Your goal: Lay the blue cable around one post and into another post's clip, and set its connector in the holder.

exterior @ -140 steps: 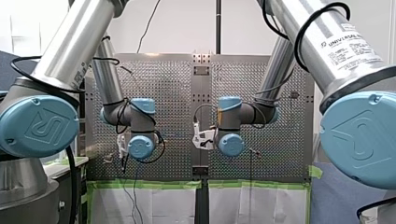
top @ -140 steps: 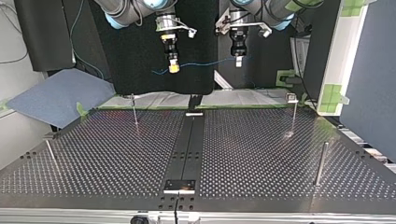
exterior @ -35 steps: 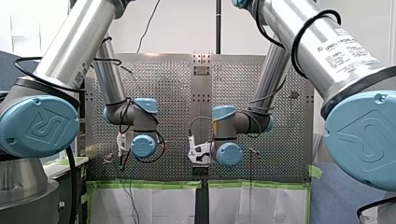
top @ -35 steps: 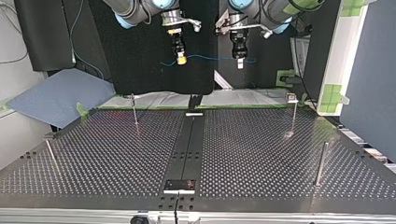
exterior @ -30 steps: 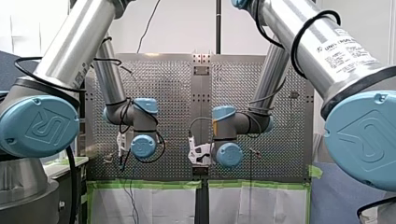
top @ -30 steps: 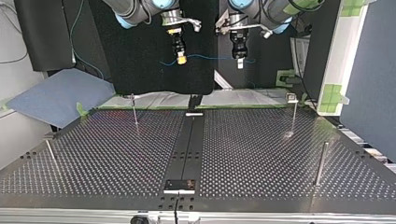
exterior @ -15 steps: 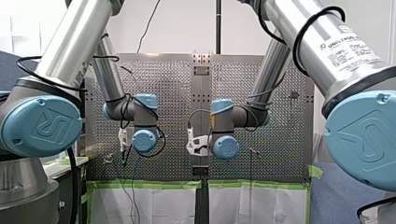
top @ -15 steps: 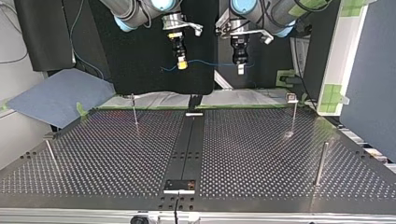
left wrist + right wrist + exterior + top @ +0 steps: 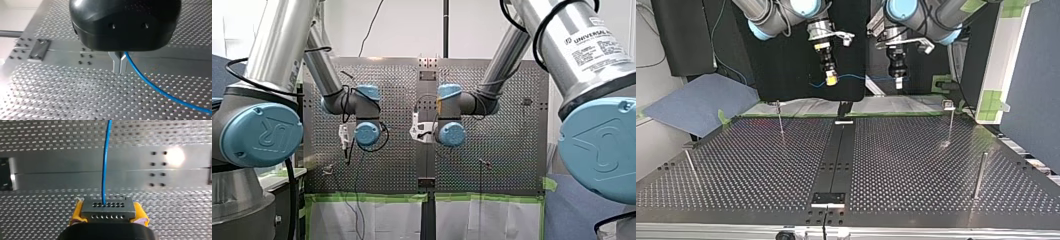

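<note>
Over table (image 9: pixel 50 150), connector (image 9: pixel 108 206) apparently in pincer (image 9: pixel 108 212).

In the left wrist view, the black housing (image 9: pixel 125 25) of my left claw (image 9: pixel 119 65) covers all but the finger ends. It also hides the spot where the blue cable (image 9: pixel 155 87) meets them, and the cable's far stretch is cut off by the picture's edge. In the right wrist view, the connector (image 9: pixel 108 207) fills the gap between the yellow pads (image 9: pixel 77 210) of my right claw (image 9: pixel 108 213), whose body the edge cuts. In the front view, the wrist joints (image 9: pixel 367 134) mask both claws. In the top view, the clip (image 9: pixel 948 104) on the post (image 9: pixel 951 125) is too small to read.
</note>
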